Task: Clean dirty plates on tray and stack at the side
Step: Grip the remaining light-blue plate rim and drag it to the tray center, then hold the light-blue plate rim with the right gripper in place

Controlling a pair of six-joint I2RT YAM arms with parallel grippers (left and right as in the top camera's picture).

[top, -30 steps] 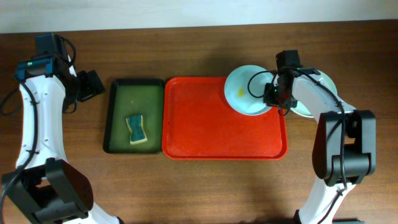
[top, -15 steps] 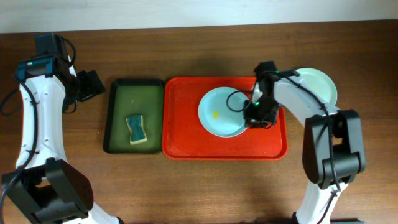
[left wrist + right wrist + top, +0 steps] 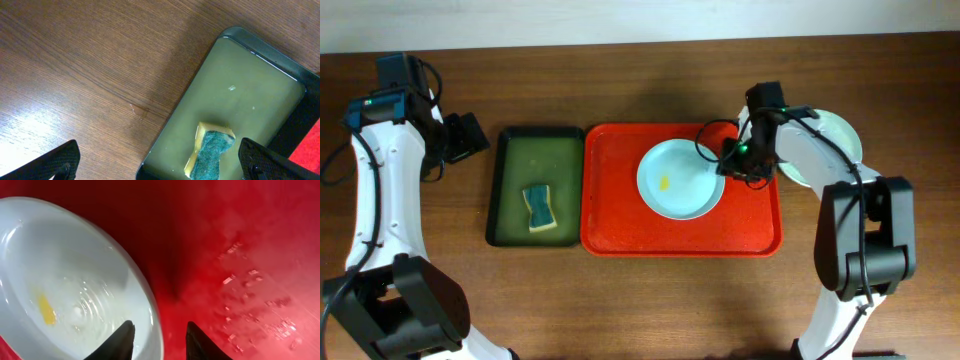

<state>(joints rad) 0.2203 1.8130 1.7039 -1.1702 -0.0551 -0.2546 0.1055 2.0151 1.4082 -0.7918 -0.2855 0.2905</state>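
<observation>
- A pale blue plate (image 3: 685, 195) is seated flat on the red tray (image 3: 620, 215), in the middle (overhead view). A yellow smear (image 3: 665, 183) is seen at 9 o'clock of its centre.
- The right gripper (image 3: 160, 325) is positioned at the plate's 3 o'clock rim. Its jaws are parted, with the rim passing between them untouched.
- At least one further plate (image 3: 840, 135) is located off the tray at 2 o'clock, partly hidden by the arm.
- The left gripper (image 3: 159, 145) is held spread wide at 10 o'clock of the green tray (image 3: 515, 160), in which a sponge (image 3: 540, 207) is kept.
</observation>
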